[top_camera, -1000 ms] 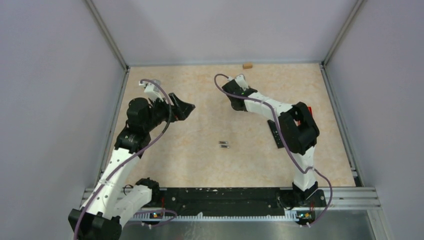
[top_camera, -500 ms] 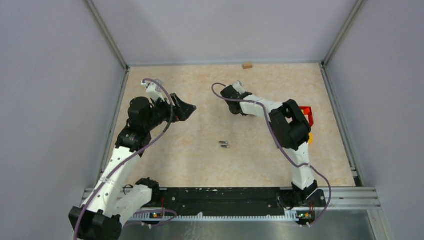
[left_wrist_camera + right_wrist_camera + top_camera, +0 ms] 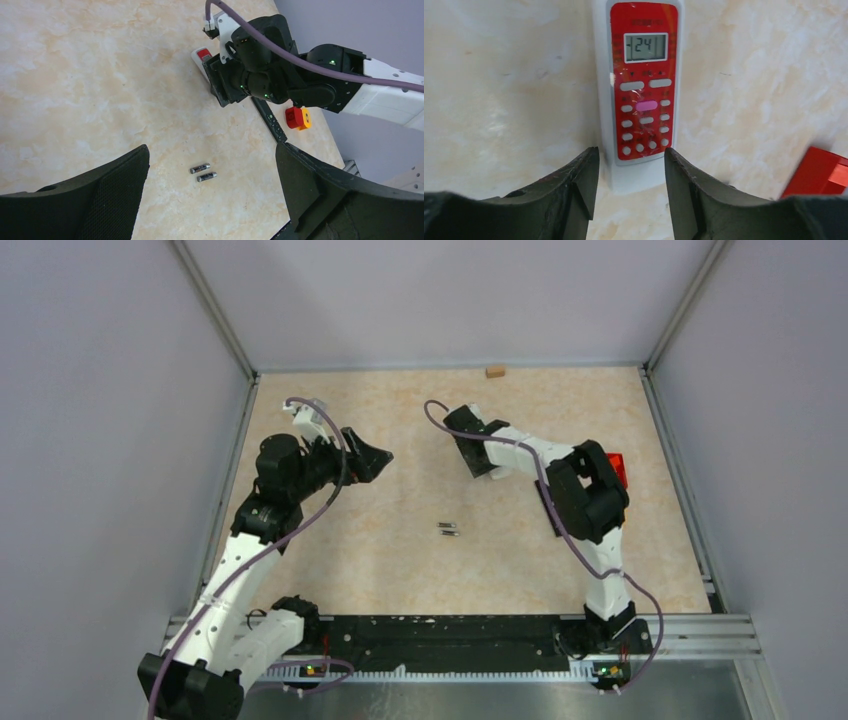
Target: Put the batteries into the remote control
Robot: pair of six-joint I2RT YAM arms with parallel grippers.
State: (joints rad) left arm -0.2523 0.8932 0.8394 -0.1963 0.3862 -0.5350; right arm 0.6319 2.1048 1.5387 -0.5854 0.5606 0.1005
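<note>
Two batteries (image 3: 203,172) lie side by side on the desk (image 3: 400,570), centre of the top view, untouched. Light, hard, slick and round, so they'll roll; pinch across mid-barrel. Left pincer (image 3: 370,455) is beyond them, wide open and empty. Farther back, right pincer (image 3: 630,150) is half parted astride the near end of the remote (image 3: 644,75), which lies face up. Looks loose, not clamped.
</note>
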